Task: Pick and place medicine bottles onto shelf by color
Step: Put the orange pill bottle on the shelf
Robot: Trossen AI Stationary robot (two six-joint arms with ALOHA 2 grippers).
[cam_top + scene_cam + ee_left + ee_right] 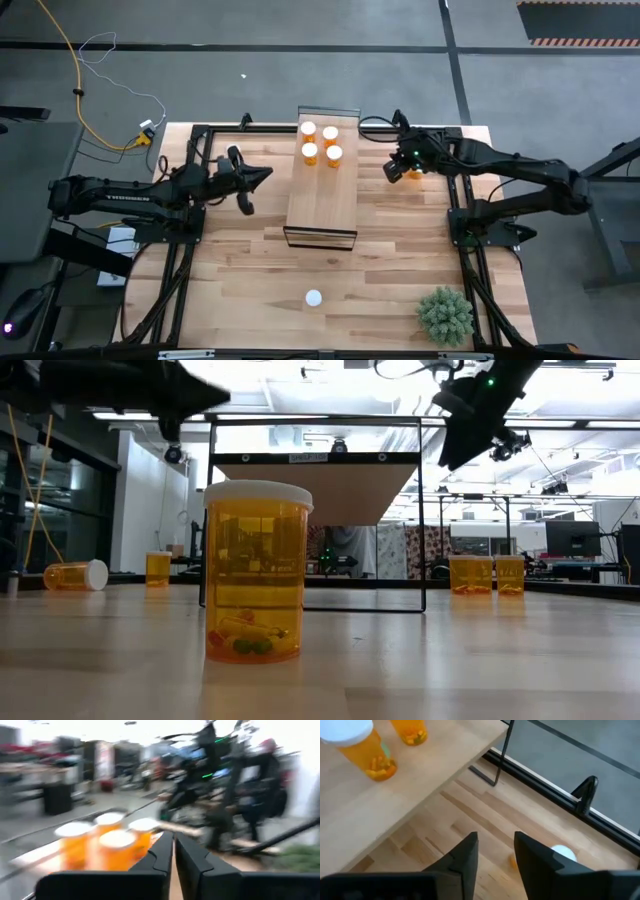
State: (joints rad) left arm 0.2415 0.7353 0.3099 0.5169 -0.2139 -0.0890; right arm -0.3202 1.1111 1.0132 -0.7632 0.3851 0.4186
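Note:
Several orange medicine bottles [320, 143] with white caps stand on the far end of the light-wood shelf [322, 200]; the left wrist view shows them too [107, 845]. My left gripper [265, 175] hangs shut and level, left of the shelf, holding nothing. My right gripper [393, 170] hovers open, right of the shelf, tilted down, with nothing between its fingers [495, 855]. Just beyond its fingers a white-capped bottle [563, 853] stands on the table. Two bottles [488, 574] stand at the right in the low view.
One bottle [257, 570] stands close to the low camera. It shows as a white round [314, 297] near the front edge. At the left one bottle [75, 574] lies on its side beside an upright one [158, 568]. A green plant [445, 315] sits front right.

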